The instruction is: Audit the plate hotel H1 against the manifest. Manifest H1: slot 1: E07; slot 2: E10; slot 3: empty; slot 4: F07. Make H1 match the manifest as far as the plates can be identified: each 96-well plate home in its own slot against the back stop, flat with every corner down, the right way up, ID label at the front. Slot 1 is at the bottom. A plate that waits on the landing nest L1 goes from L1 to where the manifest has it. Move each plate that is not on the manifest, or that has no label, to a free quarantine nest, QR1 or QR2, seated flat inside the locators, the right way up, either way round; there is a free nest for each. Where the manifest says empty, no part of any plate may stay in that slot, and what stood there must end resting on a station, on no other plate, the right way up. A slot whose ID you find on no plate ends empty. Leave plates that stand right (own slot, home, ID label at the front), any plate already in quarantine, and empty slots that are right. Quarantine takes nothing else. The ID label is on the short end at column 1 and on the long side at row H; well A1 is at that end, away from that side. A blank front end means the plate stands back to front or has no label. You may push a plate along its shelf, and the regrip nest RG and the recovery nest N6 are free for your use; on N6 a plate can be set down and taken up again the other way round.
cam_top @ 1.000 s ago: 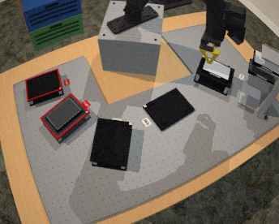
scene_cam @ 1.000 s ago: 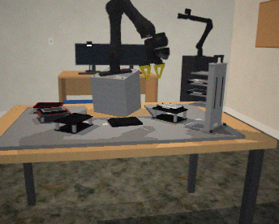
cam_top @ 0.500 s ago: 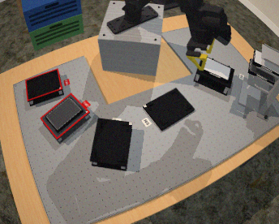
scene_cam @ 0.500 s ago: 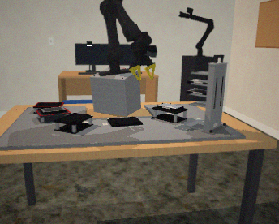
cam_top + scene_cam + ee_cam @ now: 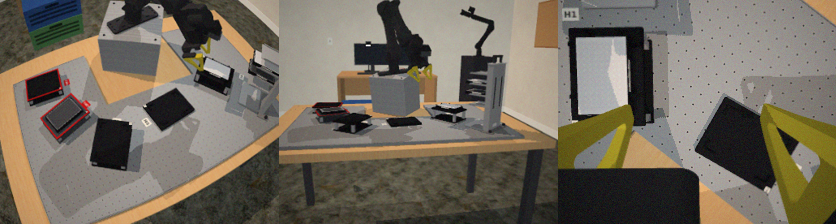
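Observation:
My gripper [image 5: 195, 54] has yellow fingers, is open and holds nothing. It hangs above the table between the grey pedestal [image 5: 130, 38] and a plate with a pale top [image 5: 214, 72] that sits on a raised black nest. In the wrist view the gripper [image 5: 698, 145] looks down, with that plate [image 5: 603, 75] at the upper left below an H1 tag [image 5: 570, 14]. The plate hotel H1 [image 5: 263, 66] stands at the far right; in the side view it is a grey tower [image 5: 494, 96] with shelves. I cannot read its plates' labels.
A flat black nest [image 5: 168, 109] lies mid-table and also shows in the wrist view [image 5: 738, 142]. A raised black nest [image 5: 110, 143] stands front left. Two red-framed quarantine nests sit at the left: one bare [image 5: 43, 84], one holding a grey plate [image 5: 65, 115].

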`<action>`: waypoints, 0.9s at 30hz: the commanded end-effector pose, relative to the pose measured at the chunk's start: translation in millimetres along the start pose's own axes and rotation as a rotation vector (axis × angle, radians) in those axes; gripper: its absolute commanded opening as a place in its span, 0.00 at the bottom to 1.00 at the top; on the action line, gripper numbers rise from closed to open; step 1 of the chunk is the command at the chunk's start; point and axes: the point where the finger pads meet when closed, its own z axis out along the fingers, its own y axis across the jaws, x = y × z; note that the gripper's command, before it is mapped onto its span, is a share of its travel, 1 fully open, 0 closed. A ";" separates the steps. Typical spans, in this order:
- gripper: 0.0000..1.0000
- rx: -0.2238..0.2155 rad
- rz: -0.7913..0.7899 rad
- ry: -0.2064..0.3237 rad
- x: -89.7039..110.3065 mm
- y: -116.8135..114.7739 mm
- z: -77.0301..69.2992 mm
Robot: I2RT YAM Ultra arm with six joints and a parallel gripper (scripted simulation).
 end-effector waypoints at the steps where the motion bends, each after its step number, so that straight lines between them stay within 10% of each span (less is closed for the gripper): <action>1: 1.00 0.010 -0.019 -0.126 -26.4 -4.2 -6.4; 8: 1.00 0.014 -0.033 -0.238 -47.5 -5.8 -10.9; 27: 1.00 0.015 -0.024 -0.196 -8.7 -51.0 -26.3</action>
